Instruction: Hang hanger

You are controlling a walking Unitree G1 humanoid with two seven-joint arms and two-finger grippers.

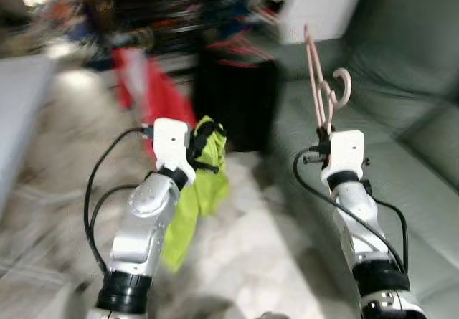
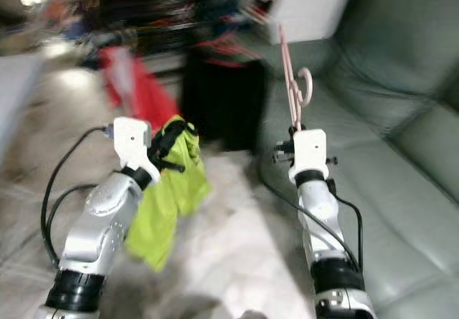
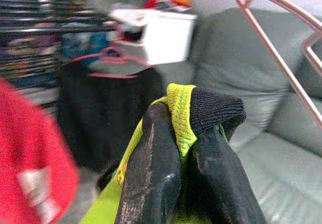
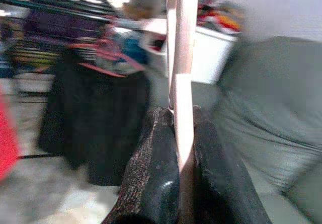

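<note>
We see the pink hanger [image 1: 320,82] held upright over the grey sofa [image 1: 401,118], pinched in our right gripper [image 1: 326,134]. Our left gripper [image 1: 203,149] is clamped on a lime-green garment [image 1: 195,197] dangling above the pale floor [image 1: 244,262], near a black garment [image 1: 237,100].

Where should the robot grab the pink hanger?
On its straight bar near the bottom, as the right tool already does, coming from below. The hanger stands upright with its hook out to the right, so that stays free.

Grey-green sofa [image 1: 401,118] right; pale floor [image 1: 244,262].
</note>
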